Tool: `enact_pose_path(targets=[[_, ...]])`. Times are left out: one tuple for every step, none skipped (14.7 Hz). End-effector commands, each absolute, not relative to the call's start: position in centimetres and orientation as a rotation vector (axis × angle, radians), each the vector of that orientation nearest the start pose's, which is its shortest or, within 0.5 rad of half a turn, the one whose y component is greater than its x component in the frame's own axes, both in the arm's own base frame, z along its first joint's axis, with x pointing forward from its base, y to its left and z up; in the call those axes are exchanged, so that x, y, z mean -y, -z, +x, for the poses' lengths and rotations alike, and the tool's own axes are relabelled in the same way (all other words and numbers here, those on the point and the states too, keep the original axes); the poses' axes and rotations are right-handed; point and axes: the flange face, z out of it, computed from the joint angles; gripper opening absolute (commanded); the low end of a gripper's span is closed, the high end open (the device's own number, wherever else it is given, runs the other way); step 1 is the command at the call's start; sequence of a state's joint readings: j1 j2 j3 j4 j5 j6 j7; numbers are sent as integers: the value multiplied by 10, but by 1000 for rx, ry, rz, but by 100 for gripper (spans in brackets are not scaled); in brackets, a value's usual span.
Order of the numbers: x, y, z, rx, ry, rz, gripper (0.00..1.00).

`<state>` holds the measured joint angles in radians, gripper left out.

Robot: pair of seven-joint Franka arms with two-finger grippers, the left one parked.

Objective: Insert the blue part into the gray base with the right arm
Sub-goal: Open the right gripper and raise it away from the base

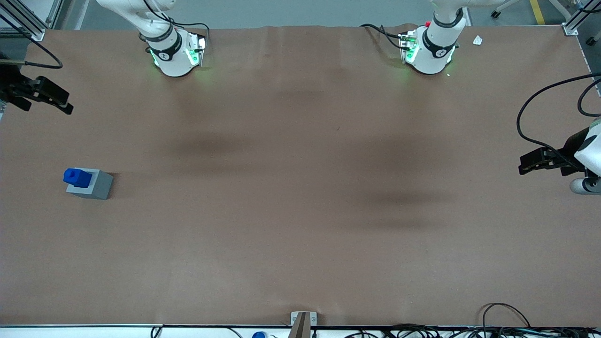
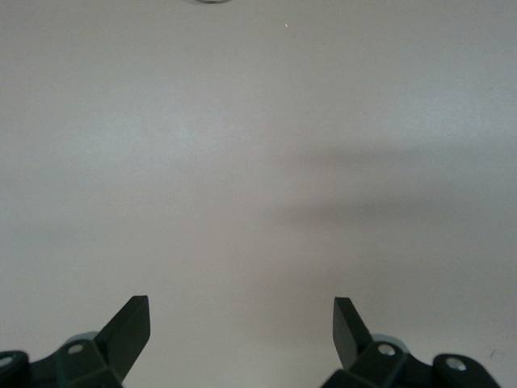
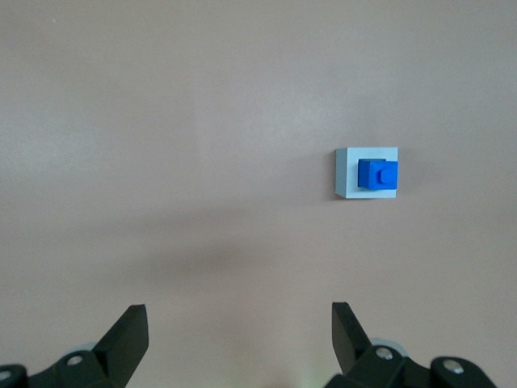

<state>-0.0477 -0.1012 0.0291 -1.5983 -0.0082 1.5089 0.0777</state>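
Atop gray base (image 1: 96, 185), blue part (image 1: 76, 177); claw (image 3: 234, 339) apart.

your count on the table:
one blue part (image 1: 77, 177), one gray base (image 1: 94, 187), two grippers (image 3: 239, 333), fingers spread wide.

**Part seated in base, gripper held high and apart**

The blue part (image 1: 77, 177) stands in the top of the gray base (image 1: 94, 186), which sits on the counter (image 1: 300, 211) toward the working arm's end. The gripper (image 3: 239, 335) hangs well above the counter, fingers (image 3: 129, 331) spread, well apart from the base and farther from the front camera.
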Motion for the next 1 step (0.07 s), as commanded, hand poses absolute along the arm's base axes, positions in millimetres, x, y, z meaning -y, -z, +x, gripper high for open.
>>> enact_pose_path(targets=[[11,-664,522,-167,-6,-3154,100]])
